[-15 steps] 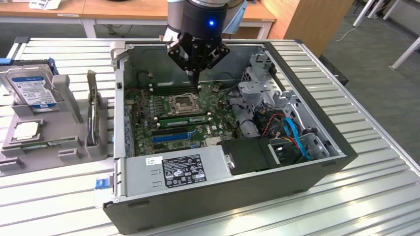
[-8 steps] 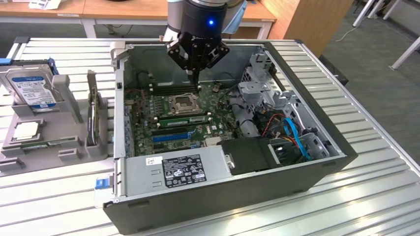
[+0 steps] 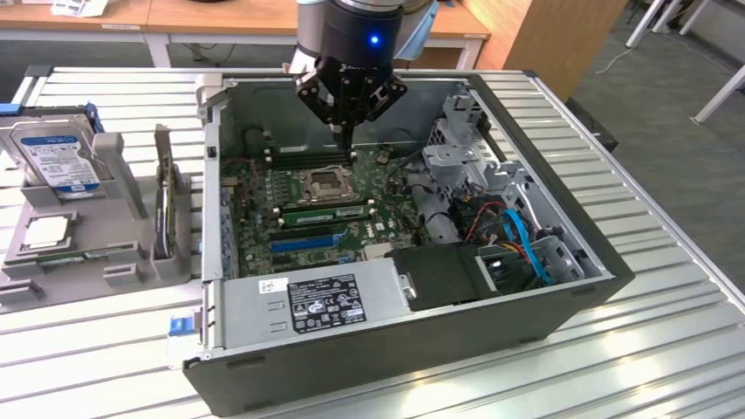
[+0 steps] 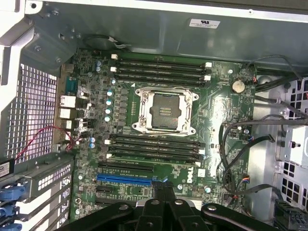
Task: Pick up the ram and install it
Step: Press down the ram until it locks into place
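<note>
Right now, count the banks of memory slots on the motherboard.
2: one bank between the processor socket and the case wall, one between the socket and the blue slot.

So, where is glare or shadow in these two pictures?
Exterior view: bright glare on the slatted metal table; the open computer case is darker inside. Wrist view: even light on the motherboard, and the gripper is a dark shape at the edge.

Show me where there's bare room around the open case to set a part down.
Bare slatted table in front of the parts holder and, at the exterior view's right, beside the computer case. Crowded: the holder itself, and inside the case, where the shut gripper hangs over the motherboard.
</note>
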You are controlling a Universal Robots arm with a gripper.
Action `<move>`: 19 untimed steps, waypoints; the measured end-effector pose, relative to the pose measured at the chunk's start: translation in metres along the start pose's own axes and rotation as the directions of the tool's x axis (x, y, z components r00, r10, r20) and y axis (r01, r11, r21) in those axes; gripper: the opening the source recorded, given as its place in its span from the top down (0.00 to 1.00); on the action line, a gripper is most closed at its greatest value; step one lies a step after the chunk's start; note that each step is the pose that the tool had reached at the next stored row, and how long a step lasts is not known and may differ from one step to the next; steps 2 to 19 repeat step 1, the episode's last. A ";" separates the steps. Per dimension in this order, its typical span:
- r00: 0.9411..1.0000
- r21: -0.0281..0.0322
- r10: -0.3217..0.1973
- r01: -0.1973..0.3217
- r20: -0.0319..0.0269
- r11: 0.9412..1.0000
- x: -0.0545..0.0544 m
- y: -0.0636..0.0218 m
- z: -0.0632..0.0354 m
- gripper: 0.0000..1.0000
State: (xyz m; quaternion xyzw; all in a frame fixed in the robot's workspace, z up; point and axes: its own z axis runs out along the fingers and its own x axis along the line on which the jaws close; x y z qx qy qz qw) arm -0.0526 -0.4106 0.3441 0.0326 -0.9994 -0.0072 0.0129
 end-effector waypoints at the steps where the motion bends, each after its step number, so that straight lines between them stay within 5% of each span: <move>1: 1.000 0.000 0.000 0.000 0.000 1.000 0.000 0.0000 0.0000 0.90; 19: 1.000 0.000 0.000 0.000 0.000 1.000 0.000 0.0000 0.0000 0.90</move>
